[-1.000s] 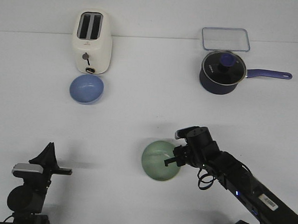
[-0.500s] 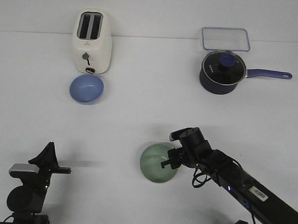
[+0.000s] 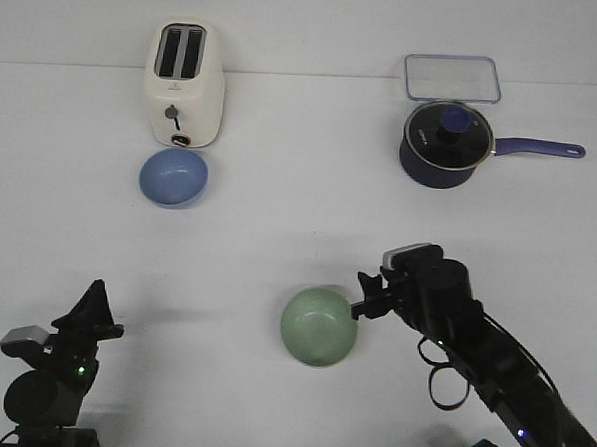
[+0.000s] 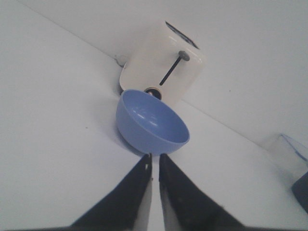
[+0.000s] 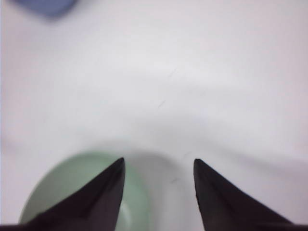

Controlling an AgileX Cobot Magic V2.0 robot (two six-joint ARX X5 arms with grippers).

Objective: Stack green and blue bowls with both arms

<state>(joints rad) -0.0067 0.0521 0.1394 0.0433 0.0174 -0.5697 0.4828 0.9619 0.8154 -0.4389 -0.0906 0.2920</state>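
Your right gripper [image 3: 360, 297] sits just right of the nearer bowl [image 3: 318, 326], with the toaster [image 3: 186, 82] and other bowl [image 3: 173, 177] far ahead-left (bowl before toaster); saucepan [image 3: 443, 143] and container [image 3: 451, 77] lie ahead

No lettering can be read in any view. The dark navy saucepan [image 3: 440, 151] carries a short pale marking on its glass lid, too small and blurred to make out. The cream toaster [image 3: 185, 82] shows a lever and a knob on its front but no brand name or numbers that resolve.
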